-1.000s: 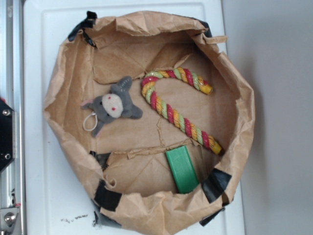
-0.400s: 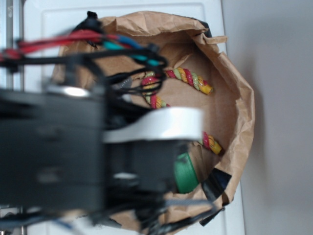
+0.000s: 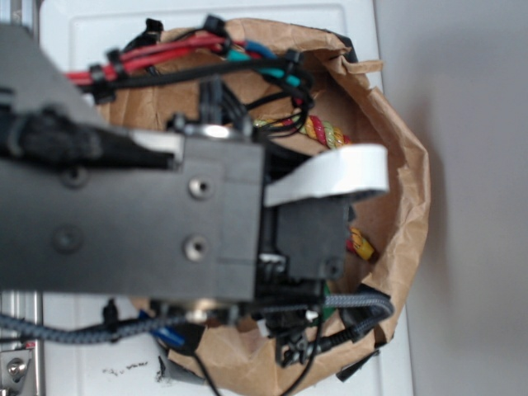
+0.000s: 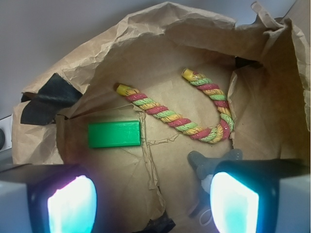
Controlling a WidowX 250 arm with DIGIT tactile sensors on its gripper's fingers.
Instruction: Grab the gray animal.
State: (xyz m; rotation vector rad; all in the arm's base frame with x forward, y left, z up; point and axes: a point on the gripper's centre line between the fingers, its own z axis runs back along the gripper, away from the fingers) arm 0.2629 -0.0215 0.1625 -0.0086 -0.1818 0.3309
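The gray animal (image 4: pixel 204 165) lies on the brown paper floor of the bag, low right in the wrist view; only a gray limb, part of its body and its white string loop show beside my right finger (image 4: pixel 233 204), which covers the rest. My gripper (image 4: pixel 153 206) is open and empty above the bag floor, the animal at its right side, not between the fingers. In the exterior view the animal is hidden under the arm (image 3: pixel 165 223).
A red-yellow-green rope cane (image 4: pixel 180 119) lies past the animal; its end shows in the exterior view (image 3: pixel 326 130). A green block (image 4: pixel 114 134) lies to the left. The crumpled paper bag wall (image 3: pixel 404 190) rings everything, with black tape patches (image 4: pixel 46 99).
The arm has swung in over the bag from the left and moved further right, now covering the animal, the green block and most of the cane in the exterior view.
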